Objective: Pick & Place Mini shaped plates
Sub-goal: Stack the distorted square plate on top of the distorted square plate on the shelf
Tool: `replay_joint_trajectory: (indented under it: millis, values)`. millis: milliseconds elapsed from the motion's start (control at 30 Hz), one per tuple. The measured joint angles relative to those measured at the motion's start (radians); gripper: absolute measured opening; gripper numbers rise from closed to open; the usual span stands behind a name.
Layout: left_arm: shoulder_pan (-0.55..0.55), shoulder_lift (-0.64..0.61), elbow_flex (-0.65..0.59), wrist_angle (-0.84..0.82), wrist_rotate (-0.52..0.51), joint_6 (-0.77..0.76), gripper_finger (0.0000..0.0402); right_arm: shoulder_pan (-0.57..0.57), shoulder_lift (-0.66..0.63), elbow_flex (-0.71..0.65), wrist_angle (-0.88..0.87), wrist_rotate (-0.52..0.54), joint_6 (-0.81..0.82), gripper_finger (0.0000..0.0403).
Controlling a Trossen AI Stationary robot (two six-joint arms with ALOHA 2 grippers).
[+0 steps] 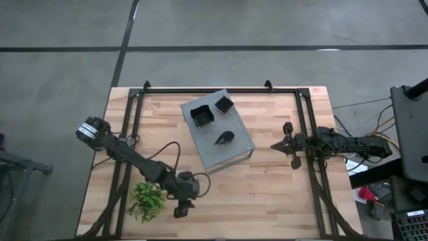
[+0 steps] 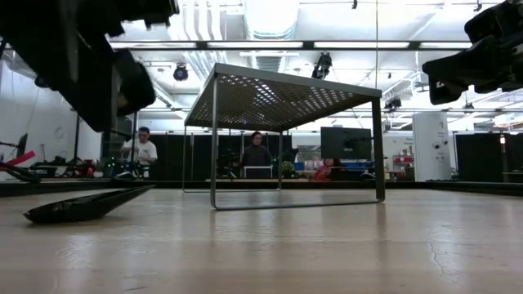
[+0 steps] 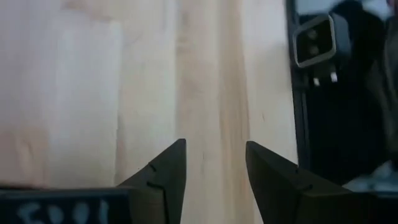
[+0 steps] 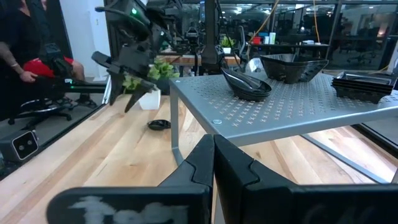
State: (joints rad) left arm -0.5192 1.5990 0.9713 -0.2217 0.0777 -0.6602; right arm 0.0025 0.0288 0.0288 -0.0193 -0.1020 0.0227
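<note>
Three mini shaped plates rest on top of the grey perforated box (image 1: 231, 150): two black square ones (image 1: 200, 112) (image 1: 223, 104) and a leaf-shaped one (image 1: 225, 138). Another black leaf-shaped plate (image 2: 82, 206) (image 4: 159, 124) lies flat on the wood near the table's near left. My left gripper (image 3: 214, 146) (image 4: 127, 99) hangs open above the table close to that plate, with only bare wood between its fingers. My right gripper (image 4: 213, 162) (image 1: 277, 145) waits shut at the right of the box, pointing level toward it.
A green leafy plant (image 1: 148, 201) stands just left of my left gripper, near the table's near edge. The box stands on thin legs (image 2: 214, 143) in the table's middle. Black frame rails (image 1: 130, 134) run along both sides. People sit beyond the table (image 2: 143, 151).
</note>
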Motion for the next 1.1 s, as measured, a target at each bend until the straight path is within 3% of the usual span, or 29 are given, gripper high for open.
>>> replay_joint_trajectory:
  millis: [167,300,533,633,733,967,1100]
  values:
    - [0.001,0.000,0.008,-0.018,-0.007,0.210,0.0155,0.000,0.000,0.000,0.000,0.000,0.000,0.0009]
    - [0.001,0.000,0.008,-0.151,-0.049,0.344,0.0155,0.000,0.000,0.000,0.000,0.000,0.000,0.0009]
    - [0.001,0.000,0.013,-0.371,-0.127,0.372,0.0155,0.000,0.000,0.000,0.000,0.000,0.000,0.0009]
    - [0.001,0.000,0.018,-0.384,-0.164,0.386,0.0155,0.000,0.000,0.000,0.000,0.000,0.000,0.0009]
    - [0.002,0.000,0.018,-0.404,-0.172,0.470,0.0155,0.000,0.000,0.000,0.000,0.000,0.000,0.0009]
    - [-0.002,0.000,0.018,-0.429,-0.296,0.717,0.0155,0.000,0.000,0.000,0.000,0.000,0.000,0.0009]
    - [-0.007,0.000,0.017,-0.453,-0.357,0.776,0.0155,0.000,0.000,0.000,0.000,0.000,0.000,0.0009]
